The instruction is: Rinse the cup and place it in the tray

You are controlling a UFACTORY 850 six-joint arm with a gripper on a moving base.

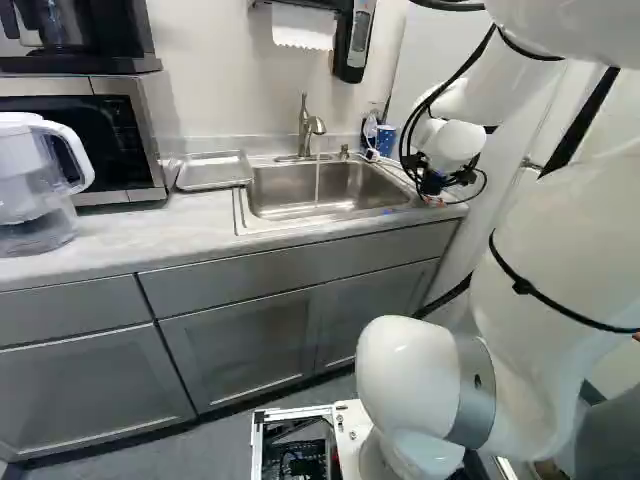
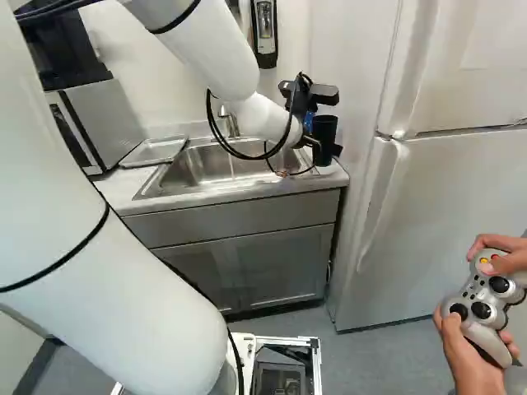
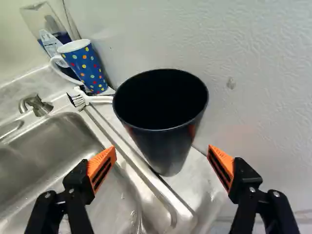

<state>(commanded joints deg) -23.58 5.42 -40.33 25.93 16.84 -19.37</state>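
The claw [image 2: 326,148] is spread wide, gripping nothing; the black cup [image 3: 163,148] stands beside the sink [image 3: 53,139], its inside too dark to read.

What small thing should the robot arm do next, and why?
Probably ease the tool a little toward the black cup before closing: its orange pads stand wide apart, one toward either side, with gaps showing, and the cup looks mostly ahead of them.
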